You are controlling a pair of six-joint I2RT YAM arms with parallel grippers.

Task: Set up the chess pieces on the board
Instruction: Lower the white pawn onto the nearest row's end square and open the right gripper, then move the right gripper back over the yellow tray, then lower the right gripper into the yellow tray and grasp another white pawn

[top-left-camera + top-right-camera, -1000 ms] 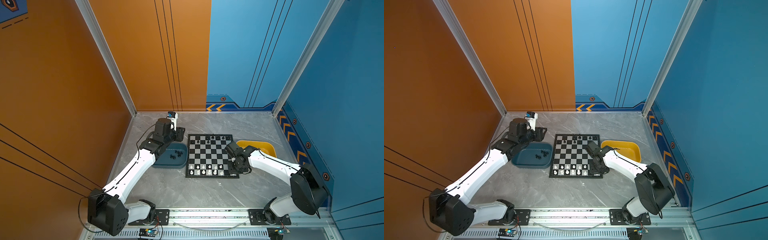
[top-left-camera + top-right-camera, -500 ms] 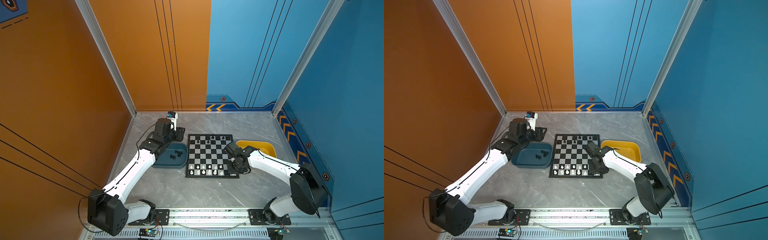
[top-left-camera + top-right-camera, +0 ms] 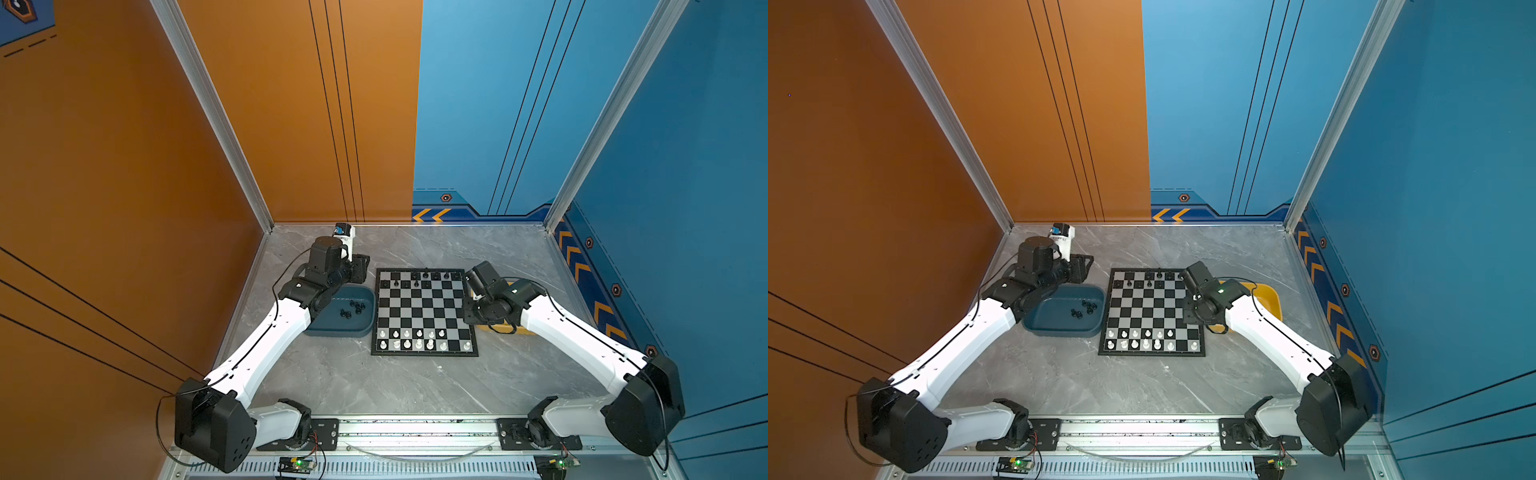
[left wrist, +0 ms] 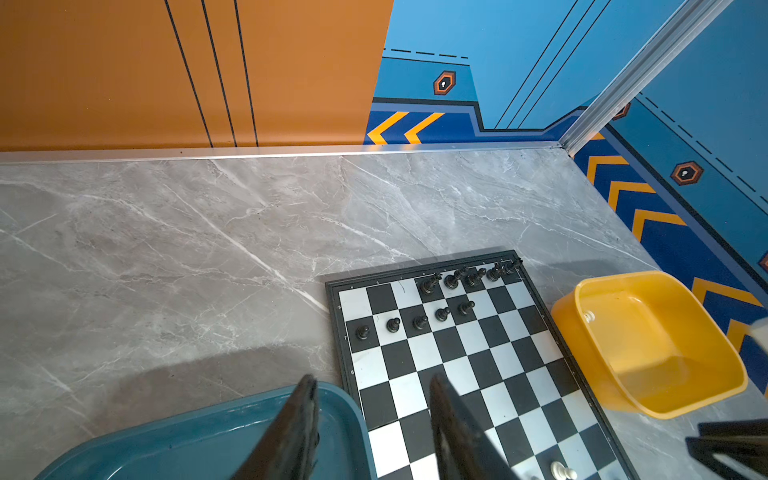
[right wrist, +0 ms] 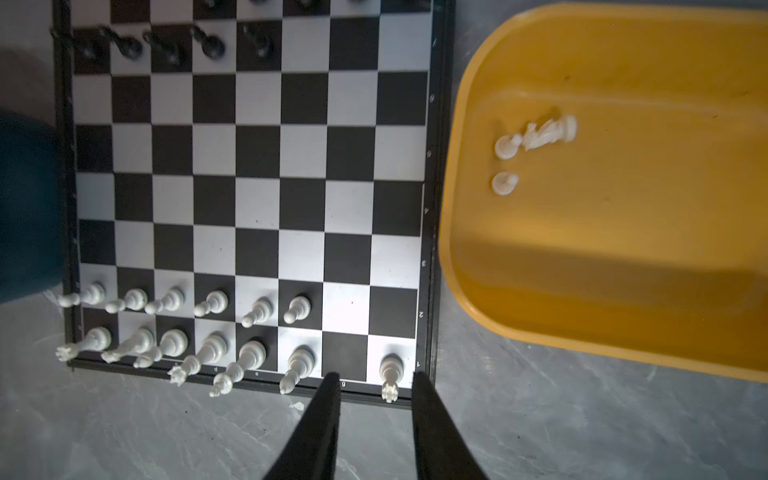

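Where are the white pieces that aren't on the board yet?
Right wrist view: three white pieces lie close together in the yellow tray, which sits just right of the board in both top views.

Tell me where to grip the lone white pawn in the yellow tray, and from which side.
Grip the lone white pawn by its narrow upper body, coming straight down from above. It appears to stand upright on its wide base, apart from the other two white pieces in the yellow tray, so jaws should fit either side.
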